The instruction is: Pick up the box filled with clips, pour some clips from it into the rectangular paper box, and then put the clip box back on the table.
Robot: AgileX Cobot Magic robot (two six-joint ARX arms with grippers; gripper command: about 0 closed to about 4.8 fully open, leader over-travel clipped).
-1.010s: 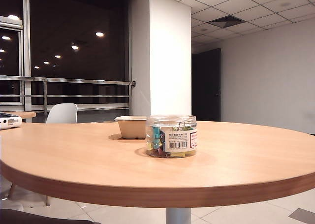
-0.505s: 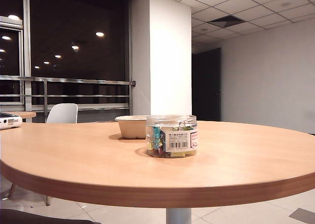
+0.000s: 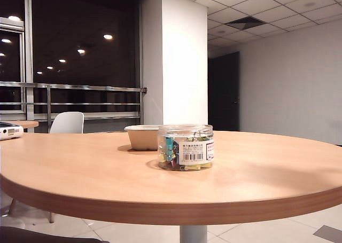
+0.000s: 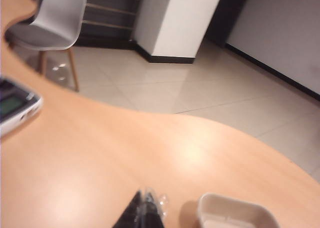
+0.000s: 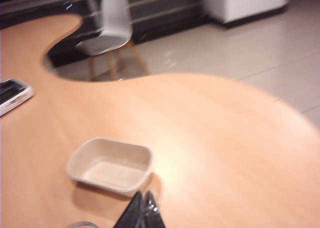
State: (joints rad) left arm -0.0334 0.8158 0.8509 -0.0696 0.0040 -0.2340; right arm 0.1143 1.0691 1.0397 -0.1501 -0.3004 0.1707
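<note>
The box filled with clips point(image 3: 185, 147) is a clear round jar with a barcode label, standing on the table point(image 3: 80, 168) near its middle. Coloured clips point(image 3: 170, 149) show through its wall. The rectangular paper box point(image 3: 142, 136), a beige tray, stands just behind it to the left and is empty point(image 5: 75, 160). Neither arm shows in the exterior view. My left gripper point(image 4: 144, 195) hangs shut over the tabletop, with the tray point(image 4: 235, 213) beside it. My right gripper point(image 5: 143, 198) is shut too, its tips high above the table; only the jar's rim point(image 5: 80, 224) shows at the frame's edge.
A white device point(image 5: 12, 95) lies on the same table at the far left point(image 3: 8, 131). A white chair point(image 3: 67, 123) stands on the floor beyond the table. A white pillar point(image 3: 176, 61) rises behind the tray.
Jar and tray stand where they were. A faint shadow has spread over the tabletop to the right of the jar. No arm has come into the exterior view.
</note>
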